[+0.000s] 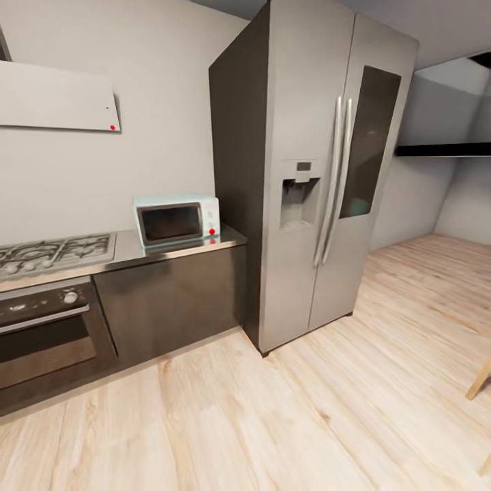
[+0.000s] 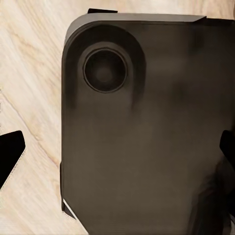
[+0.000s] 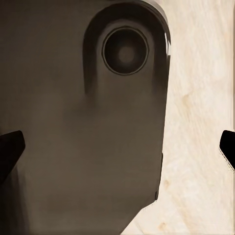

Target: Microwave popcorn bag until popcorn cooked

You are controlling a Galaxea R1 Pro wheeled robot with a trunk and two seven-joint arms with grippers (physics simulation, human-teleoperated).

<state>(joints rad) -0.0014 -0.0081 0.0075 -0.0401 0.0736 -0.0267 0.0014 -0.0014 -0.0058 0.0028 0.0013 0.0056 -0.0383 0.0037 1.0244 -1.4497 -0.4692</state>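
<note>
The pale mint-blue microwave (image 1: 177,219) stands at the right end of the grey glossy countertop (image 1: 129,249), its dark glass door closed, close to the fridge's side. The popcorn bag and the popcorn are out of view. In the left wrist view, my left gripper (image 2: 117,152) is open, its dark fingertips (image 2: 10,156) far apart over the robot's dark base and the wood floor. My right gripper (image 3: 117,149) is likewise open with nothing between its fingertips (image 3: 10,152), also above the base.
A tall steel two-door fridge (image 1: 320,184) stands right of the countertop. The gas hob (image 1: 54,252) and built-in oven (image 1: 48,327) are at the left, under a flat white hood (image 1: 58,95). Light wood floor (image 1: 286,423) spreads ahead; a wooden leg (image 1: 479,382) pokes in at the right edge.
</note>
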